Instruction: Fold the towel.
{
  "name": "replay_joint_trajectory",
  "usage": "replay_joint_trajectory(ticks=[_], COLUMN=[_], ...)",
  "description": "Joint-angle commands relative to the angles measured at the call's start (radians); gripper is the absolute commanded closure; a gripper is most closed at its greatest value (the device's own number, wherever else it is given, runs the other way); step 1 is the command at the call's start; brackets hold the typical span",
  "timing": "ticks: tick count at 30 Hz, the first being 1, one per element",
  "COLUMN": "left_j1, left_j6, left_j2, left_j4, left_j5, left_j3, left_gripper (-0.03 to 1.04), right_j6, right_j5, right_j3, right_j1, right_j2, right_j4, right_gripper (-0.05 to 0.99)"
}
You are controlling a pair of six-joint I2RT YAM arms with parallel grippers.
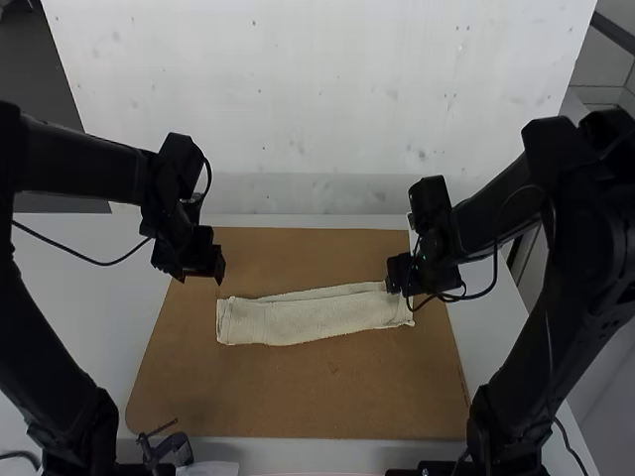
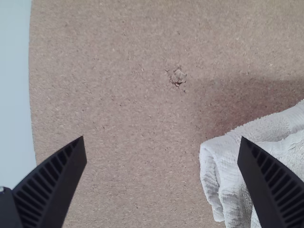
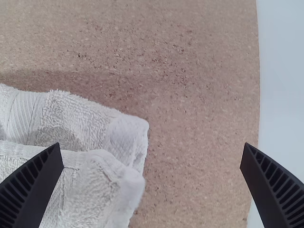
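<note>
The towel (image 1: 313,319) lies on the board (image 1: 298,392) as a long strip, so I judge the lengthwise fold made, and my left gripper (image 2: 162,138) and right gripper (image 3: 152,145), both parted and empty, must next bring one end across.

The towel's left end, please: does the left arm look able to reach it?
Probably yes: the left gripper is open near that end of the towel, with nothing between them; the right gripper is at the other.
</note>
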Motion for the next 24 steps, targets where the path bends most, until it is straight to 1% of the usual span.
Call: replay_joint_trajectory(ticks=[1,4,5,8,10,11,13,16,18,21,24], left_j1=[0.019,0.027,0.033,0.051,0.064,0.074,0.090,0.105,0.114,0.134,0.154], left_j6=[0.021,0.021,0.021,0.026,0.032,0.034,0.049,0.057,0.061,0.075,0.081], left_j2=[-0.061,-0.073,-0.076,-0.104,-0.125,-0.133,-0.150,-0.163,-0.171,-0.180,-0.186], left_j4=[-0.002,-0.005,-0.005,-0.007,-0.011,-0.013,-0.013,-0.014,-0.014,-0.014,-0.014], left_j5=[0.006,0.006,0.006,0.009,0.016,0.021,0.027,0.030,0.030,0.039,0.052], left_j3=[0.015,0.014,0.014,0.012,0.011,0.009,0.005,-0.006,-0.014,-0.023,-0.034], left_gripper=[0.18,0.18,0.18,0.18,0.18,0.18,0.18,0.18,0.18,0.18,0.18], right_j6=[0.047,0.067,0.073,0.108,0.123,0.129,0.146,0.159,0.166,0.175,0.169], right_j5=[-0.007,-0.007,-0.008,-0.042,-0.053,-0.053,-0.053,-0.053,-0.053,-0.059,-0.061], right_j3=[0.055,0.069,0.075,0.103,0.120,0.127,0.141,0.155,0.161,0.175,0.175], right_j1=[-0.019,-0.018,-0.018,-0.016,-0.013,-0.012,-0.008,-0.007,-0.005,-0.010,-0.039], right_j2=[0.031,0.082,0.102,0.166,0.206,0.221,0.249,0.263,0.263,0.254,0.241], right_j4=[-0.038,-0.045,-0.045,-0.066,-0.084,-0.095,-0.103,-0.103,-0.107,-0.149,-0.152], right_gripper=[-0.02,-0.01,0.02,0.12,0.17,0.23,0.39,0.75,0.90,0.92,0.92])
